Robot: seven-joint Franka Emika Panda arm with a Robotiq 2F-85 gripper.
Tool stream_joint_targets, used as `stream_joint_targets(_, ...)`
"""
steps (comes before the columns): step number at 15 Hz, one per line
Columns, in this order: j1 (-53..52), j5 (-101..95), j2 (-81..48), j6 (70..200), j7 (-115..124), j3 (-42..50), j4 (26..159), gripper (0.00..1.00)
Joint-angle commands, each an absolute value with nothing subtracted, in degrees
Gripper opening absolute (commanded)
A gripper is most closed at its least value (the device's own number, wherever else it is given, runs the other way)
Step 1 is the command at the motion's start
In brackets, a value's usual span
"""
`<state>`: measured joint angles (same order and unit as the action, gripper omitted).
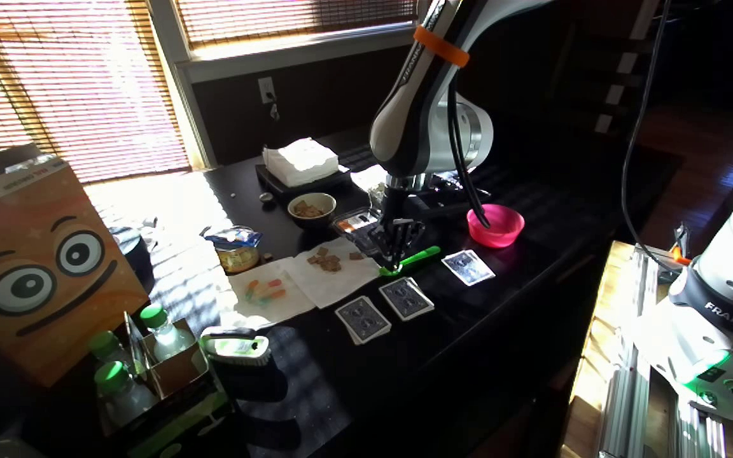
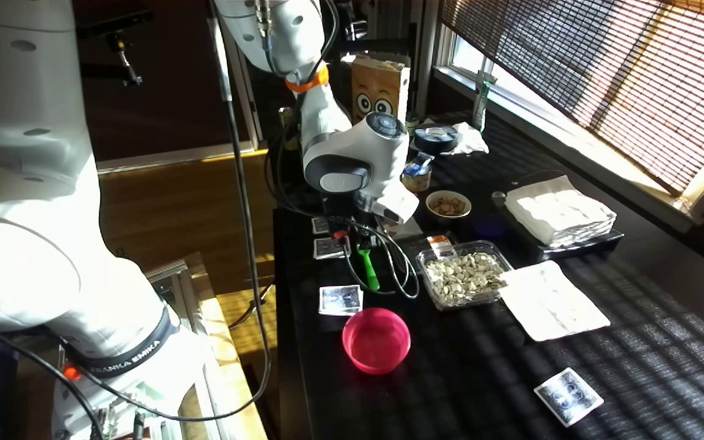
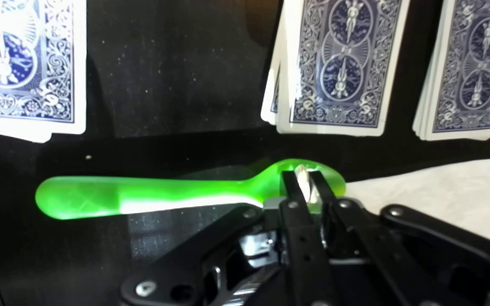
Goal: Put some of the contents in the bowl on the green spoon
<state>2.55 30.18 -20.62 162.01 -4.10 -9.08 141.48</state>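
In the wrist view, the green spoon point(image 3: 185, 190) lies on the table point(image 3: 164, 85), handle toward nine o'clock. At its three-o'clock end, our gripper point(image 3: 303, 180) pinches what looks like a pale seed point(image 3: 303, 183). We judge fetching done; release onto the spoon remains.

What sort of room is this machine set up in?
Most likely somebody's home, perhaps a dining area, judging by the woven window blinds, the pile of white napkins and the stacks of playing cards.
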Motion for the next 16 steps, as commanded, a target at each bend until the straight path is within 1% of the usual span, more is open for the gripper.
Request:
stream_joint_targets(1, 2.4, 28.4, -21.5, 163.0, -1.9, -9.4, 140.9, 0.02)
stream_joint_targets(8, 2.5, 28.7, -21.6, 163.2, -2.1, -9.7, 140.9, 0.02)
stream_joint_targets(9, 2.4, 28.6, -21.6, 163.2, -2.0, -9.7, 140.9, 0.11)
stream_joint_targets(10, 2.3, 28.5, -21.6, 163.3, -1.8, -9.6, 140.9, 0.35)
stream_joint_targets(12, 2.2, 28.4, -21.6, 163.4, -1.6, -9.5, 141.0, 0.40)
stream_joint_targets(14, 2.2, 28.4, -21.5, 163.4, -1.5, -9.5, 141.0, 0.51)
stream_joint_targets(16, 2.3, 28.5, -21.5, 163.5, -1.5, -9.5, 141.0, 0.65)
